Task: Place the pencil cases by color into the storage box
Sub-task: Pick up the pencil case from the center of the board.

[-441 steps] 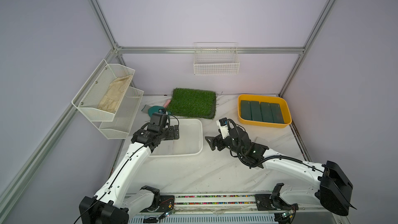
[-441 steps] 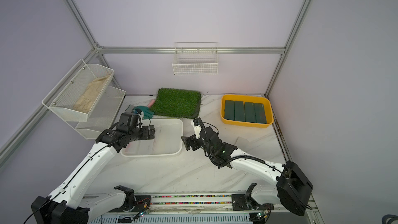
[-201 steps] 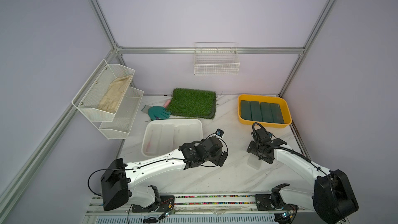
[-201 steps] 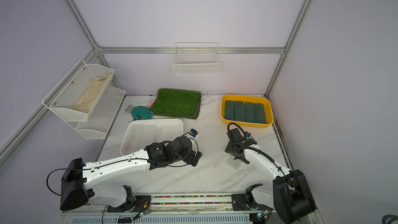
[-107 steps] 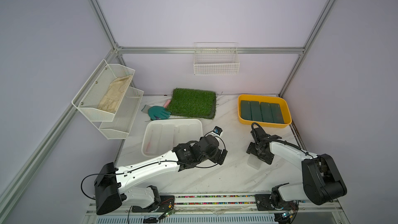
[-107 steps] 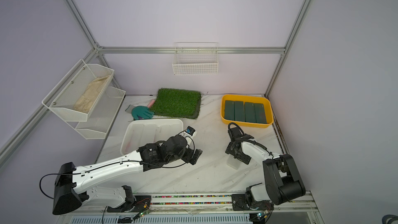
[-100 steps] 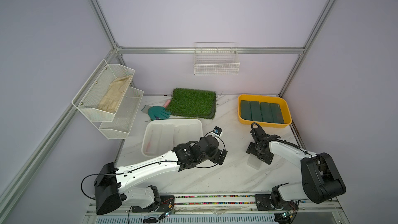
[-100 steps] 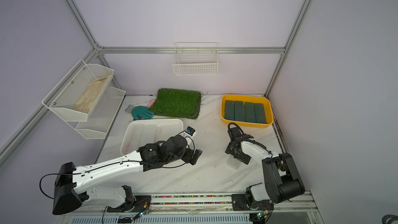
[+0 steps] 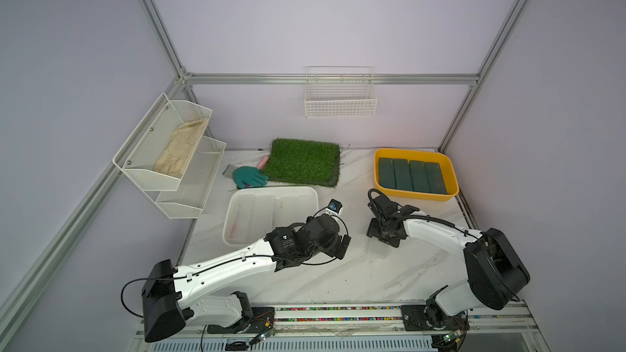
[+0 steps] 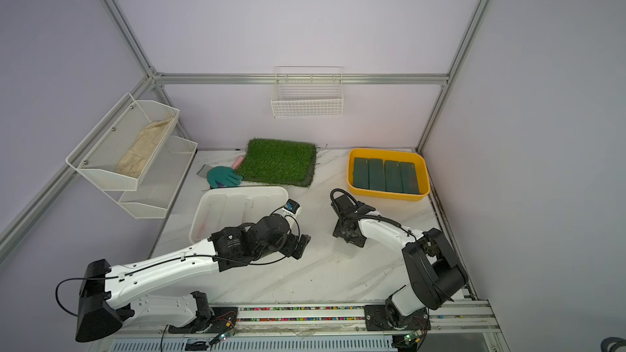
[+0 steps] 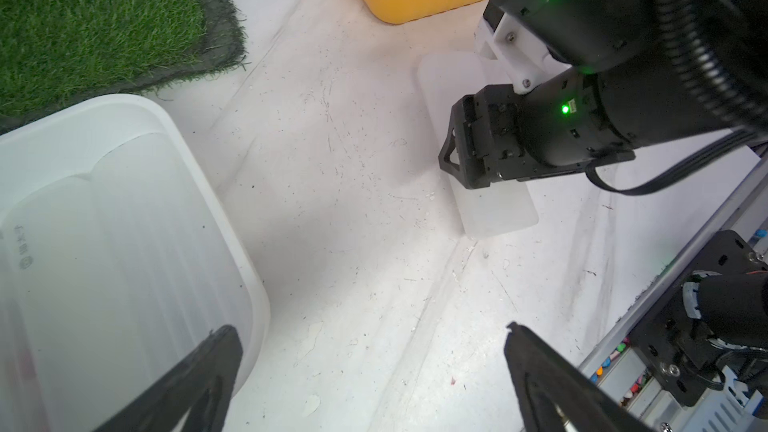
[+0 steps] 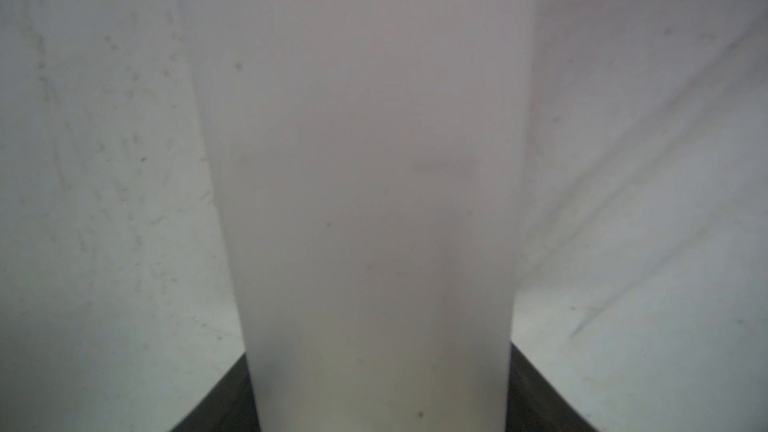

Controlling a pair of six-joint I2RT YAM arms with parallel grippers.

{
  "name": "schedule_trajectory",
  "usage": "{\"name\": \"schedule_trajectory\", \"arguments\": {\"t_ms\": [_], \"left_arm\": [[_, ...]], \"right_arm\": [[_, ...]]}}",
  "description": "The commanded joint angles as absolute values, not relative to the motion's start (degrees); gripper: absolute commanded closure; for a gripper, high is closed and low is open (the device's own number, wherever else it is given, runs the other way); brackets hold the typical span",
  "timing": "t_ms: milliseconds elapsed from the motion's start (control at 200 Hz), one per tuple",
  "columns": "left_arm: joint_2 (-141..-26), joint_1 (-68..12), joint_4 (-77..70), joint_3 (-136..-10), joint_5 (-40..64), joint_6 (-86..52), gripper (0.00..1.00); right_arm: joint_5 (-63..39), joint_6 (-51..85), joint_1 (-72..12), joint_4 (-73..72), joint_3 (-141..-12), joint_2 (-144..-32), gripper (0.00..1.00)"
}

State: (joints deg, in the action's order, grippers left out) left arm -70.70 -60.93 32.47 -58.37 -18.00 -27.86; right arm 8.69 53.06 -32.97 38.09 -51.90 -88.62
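Frosted white pencil case [image 12: 374, 201] fills centre, flanked both sides by dark right claw [image 12: 380, 392]; marble table [image 12: 104, 160] beneath.

The left arm [image 9: 230, 265] and right arm [image 9: 437, 231] have glossy white shells between bulky black joints, with thin black cables looping loosely alongside. The left gripper [image 11: 369, 328] has black wedge-shaped fingers (matte, tapering to points). The right wrist shows two green lights [image 11: 565, 109], a screwed white bracket [image 11: 513, 51] and a ribbed black hose [image 11: 698, 60].
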Motion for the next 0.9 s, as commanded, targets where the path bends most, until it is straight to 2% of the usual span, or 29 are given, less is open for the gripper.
{"name": "schedule_trajectory", "arguments": {"t_ms": [0,180,240,290,360,605,735,890], "left_arm": [[-68.0,-59.7,35.8,-56.9,-20.4,-31.2,0.00],[-63.8,-59.4,36.2,-53.8,-23.8,-34.2,0.00],[-62.4,-59.3,36.1,-52.9,-24.9,-35.5,0.00],[-61.7,-59.3,36.4,-52.4,-25.8,-36.6,0.00],[-60.7,-59.2,37.0,-51.8,-26.6,-38.4,0.00],[-62.6,-58.6,38.8,-54.4,-26.3,-42.2,0.00],[-67.0,-58.3,38.3,-57.3,-24.6,-43.2,0.00],[-78.6,-58.3,38.4,-63.8,-19.9,-42.8,0.00]], "right_arm": [[10.3,59.2,-37.4,36.4,-55.1,-93.3,0.31],[10.9,61.3,-44.0,35.3,-60.9,-101.7,0.27],[11.5,61.5,-45.5,36.1,-62.9,-103.4,0.19],[12.5,62.3,-46.3,37.7,-64.0,-104.1,0.04],[13.4,62.5,-46.8,37.3,-63.8,-102.6,0.03],[17.8,59.8,-45.5,35.1,-59.1,-85.7,0.03],[17.1,56.1,-39.4,35.3,-56.5,-75.0,0.03],[17.3,49.4,-31.1,36.2,-54.4,-62.1,0.03]]}}
